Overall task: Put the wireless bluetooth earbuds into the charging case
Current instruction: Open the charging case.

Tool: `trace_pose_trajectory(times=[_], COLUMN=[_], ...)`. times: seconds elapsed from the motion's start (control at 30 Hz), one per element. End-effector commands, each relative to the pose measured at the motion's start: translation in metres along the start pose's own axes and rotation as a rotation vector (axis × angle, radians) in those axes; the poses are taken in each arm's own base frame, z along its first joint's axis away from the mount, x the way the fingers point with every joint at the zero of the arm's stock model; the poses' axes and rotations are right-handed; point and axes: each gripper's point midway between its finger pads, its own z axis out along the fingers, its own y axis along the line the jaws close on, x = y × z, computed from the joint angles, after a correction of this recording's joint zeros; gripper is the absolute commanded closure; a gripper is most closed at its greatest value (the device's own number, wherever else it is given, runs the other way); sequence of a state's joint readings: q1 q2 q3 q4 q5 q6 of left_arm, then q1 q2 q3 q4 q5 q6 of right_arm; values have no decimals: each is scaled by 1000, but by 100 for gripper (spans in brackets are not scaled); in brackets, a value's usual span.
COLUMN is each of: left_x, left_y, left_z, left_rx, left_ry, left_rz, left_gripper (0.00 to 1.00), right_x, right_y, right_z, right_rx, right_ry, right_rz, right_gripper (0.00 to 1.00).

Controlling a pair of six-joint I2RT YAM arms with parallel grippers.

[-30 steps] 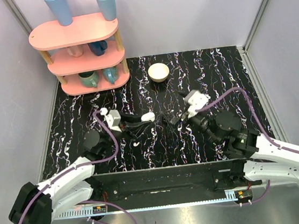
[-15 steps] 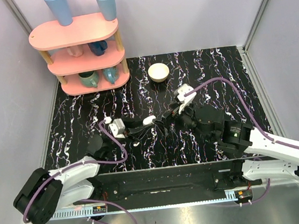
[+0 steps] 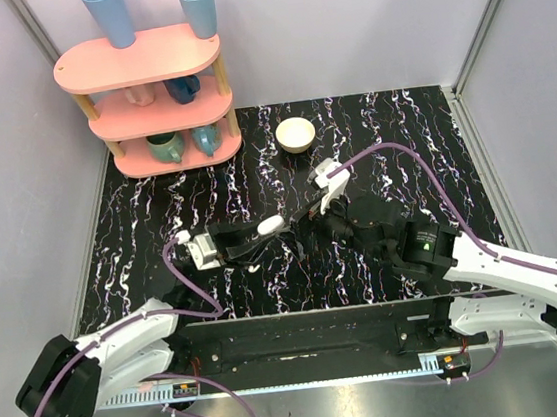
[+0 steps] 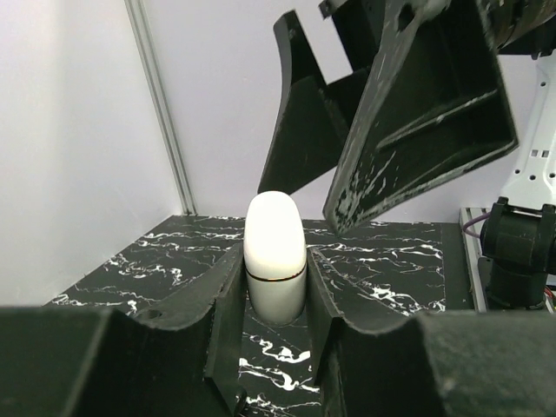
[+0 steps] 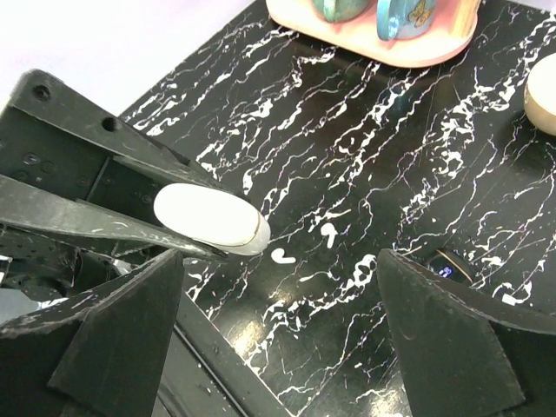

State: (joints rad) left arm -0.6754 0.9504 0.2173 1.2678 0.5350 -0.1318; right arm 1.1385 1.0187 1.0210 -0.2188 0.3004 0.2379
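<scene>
At the overhead frame's centre, the left gripper (image 4: 274, 300) pinches the closed, rounded white plastic charging case (image 4: 274, 248); the wide-spread right gripper (image 3: 299, 228) alongside probably must flip its lid next.

The middle of the top view leaves you little room: the left gripper (image 3: 267, 232), clamped on the charging case (image 3: 269, 226), sits just beside the wide-spread right gripper (image 3: 302, 222). A pink shelf (image 3: 151, 102) blocks the upper left and a bowl (image 3: 296, 134) stands at upper centre. You can pass along the right side of the table (image 3: 432, 141). Below the right gripper lie the earbuds (image 5: 282, 255) and a small black block (image 5: 447, 263).
</scene>
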Motion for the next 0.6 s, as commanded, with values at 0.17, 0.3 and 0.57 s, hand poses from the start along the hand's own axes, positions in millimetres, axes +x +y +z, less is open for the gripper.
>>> trace_pose_trajectory(times=[0.17, 0.3, 0.57], left_x=[-96, -96, -95], left_y=[-31, -37, -45], left_z=[-6, -7, -7], left_rx=[130, 157, 206], left_ry=[-352, -348, -340], left_rz=[211, 209, 207], left_gripper=[100, 100, 100], right_x=[-19, -27, -42], right_y=[4, -1, -6], right_z=[1, 0, 0], right_rx=[2, 29, 54], right_ry=[-42, -71, -122], right_rz=[8, 0, -6], right_gripper=[1, 1, 0])
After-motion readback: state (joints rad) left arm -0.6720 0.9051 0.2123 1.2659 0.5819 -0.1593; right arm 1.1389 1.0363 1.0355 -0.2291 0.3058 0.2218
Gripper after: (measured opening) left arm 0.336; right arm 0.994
